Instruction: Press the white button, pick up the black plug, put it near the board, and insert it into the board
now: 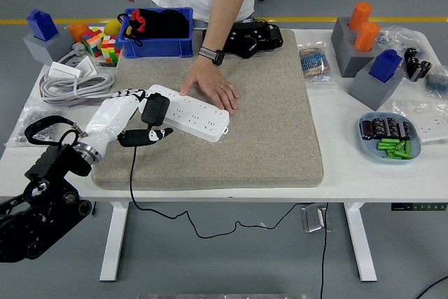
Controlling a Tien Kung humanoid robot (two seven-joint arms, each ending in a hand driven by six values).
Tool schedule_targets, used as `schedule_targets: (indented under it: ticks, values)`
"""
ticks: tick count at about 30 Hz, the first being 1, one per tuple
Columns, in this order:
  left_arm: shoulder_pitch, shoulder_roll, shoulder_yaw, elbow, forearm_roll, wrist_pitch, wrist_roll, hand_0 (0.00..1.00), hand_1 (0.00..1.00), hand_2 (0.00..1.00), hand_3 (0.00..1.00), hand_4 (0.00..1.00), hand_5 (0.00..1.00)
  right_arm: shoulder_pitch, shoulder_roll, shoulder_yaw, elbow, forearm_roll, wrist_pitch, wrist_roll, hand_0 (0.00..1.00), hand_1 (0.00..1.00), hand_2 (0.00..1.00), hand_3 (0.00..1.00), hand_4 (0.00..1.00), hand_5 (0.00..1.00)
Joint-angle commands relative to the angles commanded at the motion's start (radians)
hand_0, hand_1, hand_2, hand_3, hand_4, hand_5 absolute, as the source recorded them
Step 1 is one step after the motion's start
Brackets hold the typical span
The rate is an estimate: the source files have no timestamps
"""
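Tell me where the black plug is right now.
In the head view, the black plug sits at the left end of the white power strip on the grey mat, right beside the left hand.

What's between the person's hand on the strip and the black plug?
In the head view, only the white power strip's socket face lies between the person's hand and the black plug.

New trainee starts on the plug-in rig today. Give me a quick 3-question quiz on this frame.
1. True or false: the black plug sits on the power strip.
2. Which holds the strip down? A) the robot's left hand B) a person's hand C) nothing
3. What does the strip lie on?

Key:
1. True; its cord hangs off the near edge.
2. B, palm flat on the far edge.
3. The grey mat.
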Motion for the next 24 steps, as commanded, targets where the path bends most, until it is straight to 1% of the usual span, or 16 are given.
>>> schedule_targets:
  ticks: [1, 5, 12, 24]
  values:
    - [-0.002, -0.002, 0.003, 0.005, 0.001, -0.003, 0.004, 0.910, 0.921, 0.840, 0.858, 0.872, 0.570, 0.000, 0.000, -0.001, 0.000, 0.000, 0.000, 0.000, 0.756, 0.637, 0.622, 0.606, 0.651, 0.403]
    - [-0.013, -0.008, 0.011, 0.020, 0.000, -0.011, 0.013, 0.910, 0.921, 0.840, 0.858, 0.872, 0.570, 0.001, 0.000, -0.003, 0.000, 0.000, 0.000, 0.000, 0.756, 0.637, 0.622, 0.606, 0.651, 0.403]
    - [-0.031, -0.019, 0.032, 0.055, -0.002, -0.014, 0.014, 0.912, 0.923, 0.852, 0.853, 0.866, 0.577, 0.002, 0.000, -0.003, 0.000, 0.002, 0.000, 0.000, 0.756, 0.637, 0.622, 0.606, 0.650, 0.403]
    - [-0.056, -0.040, 0.046, 0.107, 0.002, -0.028, 0.028, 0.913, 0.925, 0.852, 0.854, 0.856, 0.588, 0.002, 0.000, -0.006, 0.000, 0.003, 0.001, 0.001, 0.756, 0.636, 0.622, 0.606, 0.650, 0.403]
